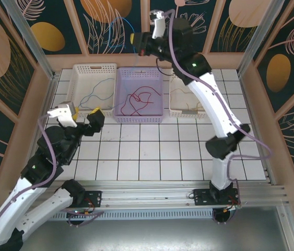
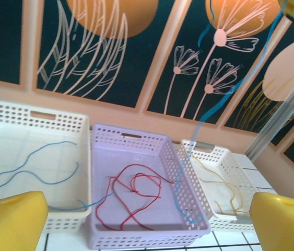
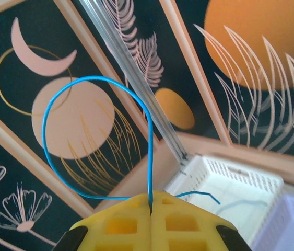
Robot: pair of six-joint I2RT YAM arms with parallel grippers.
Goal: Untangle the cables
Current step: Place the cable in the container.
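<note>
Right claw (image 3: 151, 203): jaws pressed together, pinching a blue cable (image 3: 79, 79) that looped up from the seam between the yellow pads and curled back down behind them. The top view placed this claw high above the far edge of the tabletop (image 1: 152, 151), roughly in line with the lilac basket (image 1: 139, 71).

Left claw (image 1: 84, 112): jaws spread wide, nothing between them, touching nothing. It hung over the tabletop's left side, just on the near side of the left white basket.

The left wrist view gave what the top view barely showed: the held blue cable dropped in a long slant from upper right into the lilac basket, beside its right wall. A red cable (image 2: 136, 191) lay in loose loops on that basket's floor. A second blue cable (image 2: 42, 178) lay in the left white basket with one end over the shared wall, and a yellow-tan cable (image 2: 222, 180) lay in the right white basket (image 2: 209, 148). Possibly the two blue strands were one; too thin to tell
</note>
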